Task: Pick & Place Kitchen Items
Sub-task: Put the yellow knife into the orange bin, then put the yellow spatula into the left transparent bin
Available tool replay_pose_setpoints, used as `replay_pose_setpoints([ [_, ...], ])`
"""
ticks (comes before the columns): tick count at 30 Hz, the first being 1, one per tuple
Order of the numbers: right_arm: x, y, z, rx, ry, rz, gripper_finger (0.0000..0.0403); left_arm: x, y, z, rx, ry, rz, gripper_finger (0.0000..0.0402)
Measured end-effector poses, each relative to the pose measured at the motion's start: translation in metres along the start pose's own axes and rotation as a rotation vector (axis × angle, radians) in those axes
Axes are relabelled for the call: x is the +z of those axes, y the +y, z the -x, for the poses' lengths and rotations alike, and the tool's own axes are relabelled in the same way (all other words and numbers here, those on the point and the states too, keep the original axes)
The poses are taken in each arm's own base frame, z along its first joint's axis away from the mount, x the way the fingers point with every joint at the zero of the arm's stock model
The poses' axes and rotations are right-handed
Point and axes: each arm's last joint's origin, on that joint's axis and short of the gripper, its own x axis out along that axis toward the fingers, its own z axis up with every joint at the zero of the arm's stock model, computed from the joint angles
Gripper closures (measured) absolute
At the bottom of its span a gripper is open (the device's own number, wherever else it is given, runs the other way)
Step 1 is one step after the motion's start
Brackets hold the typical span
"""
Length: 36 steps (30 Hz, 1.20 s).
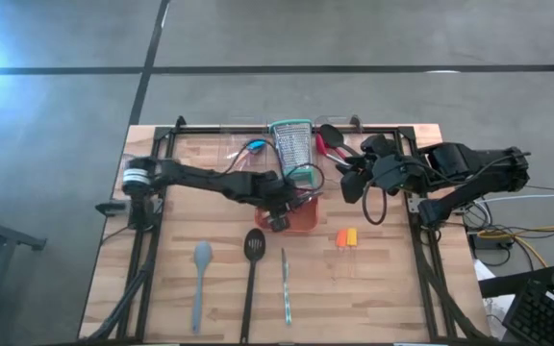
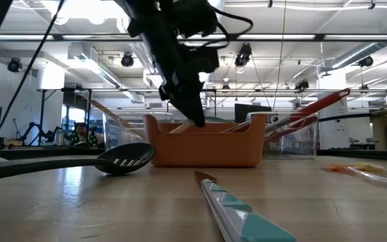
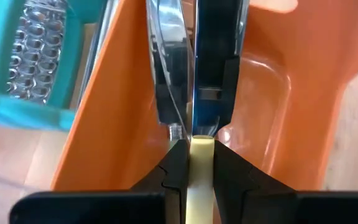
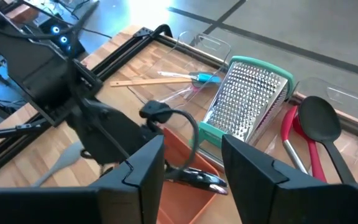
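My left gripper (image 1: 279, 215) reaches down into the orange tray (image 1: 308, 223) at mid-table and is shut on a slim tool with a pale cream handle (image 3: 201, 152) and a steel-and-black working end (image 3: 169, 68). My right gripper (image 4: 194, 165) is open and empty. It hovers right of the steel grater with teal rims (image 1: 291, 144). A grey spatula (image 1: 200, 274), a black slotted turner (image 1: 253, 259), a slim knife-like tool (image 1: 285, 284) and an orange-handled tool (image 1: 346, 236) lie flat on the table nearer the front. My left gripper pinches the cream handle (image 3: 201, 144) between its two fingers. The fingers (image 2: 192, 111) come from above, slanting down into the tray, and lie along the tool. The steel-and-black end reaches ahead of the fingers inside the tray (image 3: 104, 124); I cannot tell whether it rests on the floor.
The grater lies flat just behind the tray. Clear bins along the far edge hold a blue-handled tool and a wooden stick (image 4: 160, 81) on the left, and a black spoon (image 4: 319, 121) and a red spoon (image 4: 289, 134) on the right. Black frame rails (image 1: 147, 240) border the table.
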Motion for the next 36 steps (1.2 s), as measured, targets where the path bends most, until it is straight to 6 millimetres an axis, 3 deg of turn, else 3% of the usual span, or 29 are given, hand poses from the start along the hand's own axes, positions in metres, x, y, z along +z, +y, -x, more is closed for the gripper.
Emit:
replay_pose_setpoints([
  [11, 0.002, -0.005, 0.006, 0.013, -0.007, -0.011, 0.0257, 0.010, 0.001, -0.028, 0.002, 0.029, 0.009, 0.0350],
  [18, 0.005, -0.010, 0.014, 0.031, -0.022, -0.028, 0.0264, 0.008, 0.002, -0.029, -0.005, 0.057, -0.024, 0.0224],
  [23, 0.006, -0.011, 0.016, 0.035, -0.026, -0.031, 0.0261, 0.012, 0.004, -0.008, -0.008, 0.050, -0.022, 0.0170],
  [29, 0.006, -0.012, 0.016, 0.028, -0.029, -0.015, 0.0257, 0.021, 0.007, 0.030, -0.034, -0.038, 0.023, 0.0158],
  [36, 0.006, -0.014, 0.018, 0.021, -0.029, 0.006, 0.0266, 0.030, 0.010, 0.099, -0.068, -0.226, 0.088, 0.0160],
])
